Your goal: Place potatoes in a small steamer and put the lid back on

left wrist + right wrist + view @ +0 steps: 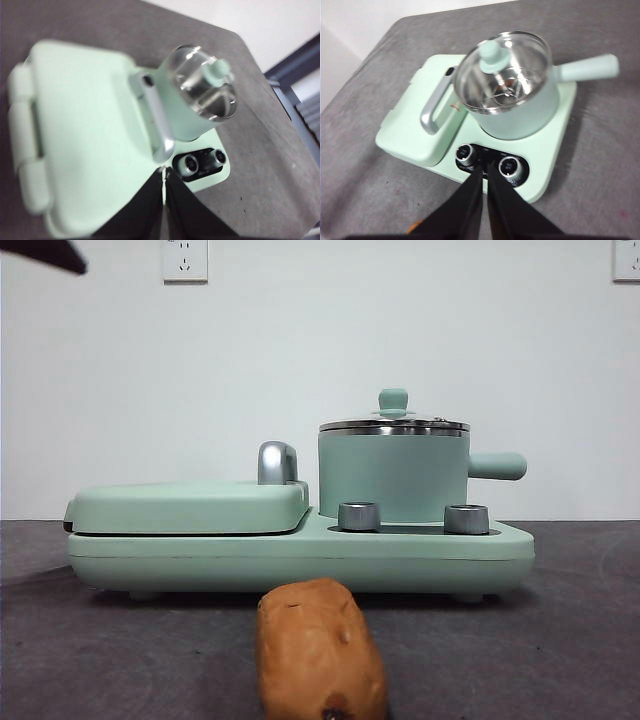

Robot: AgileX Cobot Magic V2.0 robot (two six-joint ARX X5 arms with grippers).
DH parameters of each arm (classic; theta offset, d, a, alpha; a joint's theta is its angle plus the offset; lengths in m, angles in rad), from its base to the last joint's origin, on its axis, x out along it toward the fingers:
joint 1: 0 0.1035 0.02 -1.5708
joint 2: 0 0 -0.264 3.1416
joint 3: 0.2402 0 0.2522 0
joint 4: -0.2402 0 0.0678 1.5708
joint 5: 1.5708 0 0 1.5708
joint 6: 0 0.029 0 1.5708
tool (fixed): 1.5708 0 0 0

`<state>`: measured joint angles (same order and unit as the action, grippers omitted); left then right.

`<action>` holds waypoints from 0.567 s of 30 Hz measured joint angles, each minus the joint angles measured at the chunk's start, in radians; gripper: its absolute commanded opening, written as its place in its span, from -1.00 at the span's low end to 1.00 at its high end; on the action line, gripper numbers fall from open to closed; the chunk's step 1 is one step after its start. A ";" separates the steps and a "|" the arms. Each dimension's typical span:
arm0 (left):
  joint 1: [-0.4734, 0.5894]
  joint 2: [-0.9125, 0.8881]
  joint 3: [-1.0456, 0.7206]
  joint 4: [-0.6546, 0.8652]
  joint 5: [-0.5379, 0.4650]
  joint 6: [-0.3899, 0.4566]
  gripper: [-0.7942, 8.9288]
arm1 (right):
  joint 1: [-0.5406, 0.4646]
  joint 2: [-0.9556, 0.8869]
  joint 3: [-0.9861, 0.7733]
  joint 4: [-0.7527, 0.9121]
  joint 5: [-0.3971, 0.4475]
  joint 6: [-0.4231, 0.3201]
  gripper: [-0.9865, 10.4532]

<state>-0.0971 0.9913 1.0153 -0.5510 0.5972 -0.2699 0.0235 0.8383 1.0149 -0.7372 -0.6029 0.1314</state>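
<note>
The potato [320,650], oblong and orange-brown, lies on the grey table in front of the appliance, close to the camera. Behind it the small steamer [392,475], a mint-green pot, stands on the appliance's right half with its stubby handle pointing right. The glass lid [393,425] sits on its rim. My left gripper [163,175] hovers shut high above the griddle side, with the lid [202,82] beyond it. My right gripper [484,176] hangs shut above the dials, looking down on the steamer [520,117] and the lid [502,70]. Neither holds anything.
A flat mint-green griddle cover [190,505] with a steel handle [277,462] fills the appliance's left half. Two steel dials [359,516] sit on the base [300,562] in front of the pot. A black arm tip [45,255] shows at the top left corner.
</note>
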 measured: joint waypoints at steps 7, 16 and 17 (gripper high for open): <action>-0.022 0.084 0.046 0.016 0.004 0.125 -0.80 | 0.000 0.033 0.003 -0.001 -0.003 -0.031 -0.81; -0.037 0.153 0.046 0.016 0.004 0.139 0.06 | 0.000 0.037 0.003 -0.005 0.001 -0.031 -0.14; -0.040 0.158 0.046 0.016 0.004 0.138 0.11 | 0.000 0.037 0.003 -0.005 0.001 -0.031 -0.09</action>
<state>-0.1375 1.1496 1.0611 -0.5354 0.6010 -0.1318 0.0235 0.8757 1.0180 -0.7422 -0.6018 0.1001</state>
